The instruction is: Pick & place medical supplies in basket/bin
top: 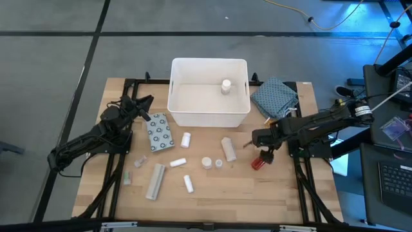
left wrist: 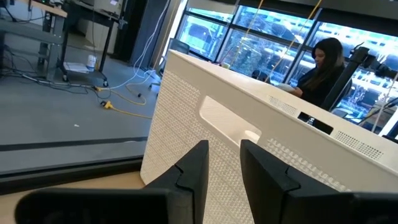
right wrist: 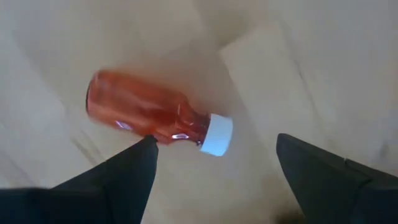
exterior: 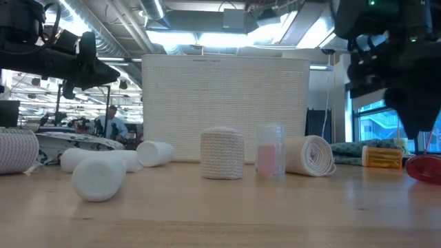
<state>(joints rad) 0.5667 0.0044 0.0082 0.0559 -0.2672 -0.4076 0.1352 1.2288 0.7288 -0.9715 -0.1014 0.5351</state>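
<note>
The basket (top: 208, 93), the big white tub at the far middle of the table, is the landmark here; one white-capped item (top: 226, 86) already stands inside it near its right wall. The flat grey dotted packet (top: 158, 132) lies just off the basket's front left corner, and the long pale tube (top: 155, 181) lies well in front of that. Small white rolls (top: 228, 149) are scattered in front of the basket.

The red bottle (right wrist: 152, 117) lies on its side well off the basket's front right corner. The right gripper (top: 265, 153) hangs directly over it with its fingers (right wrist: 118, 177) spread wide, holding nothing. The bottle looks light, rigid and smooth, so it will likely roll; closing across the round body, midway along and clear of the cap, seems the surest hold.

The left gripper (top: 143, 106) waits beside the basket's left wall, fingers narrowly parted and empty.
</note>
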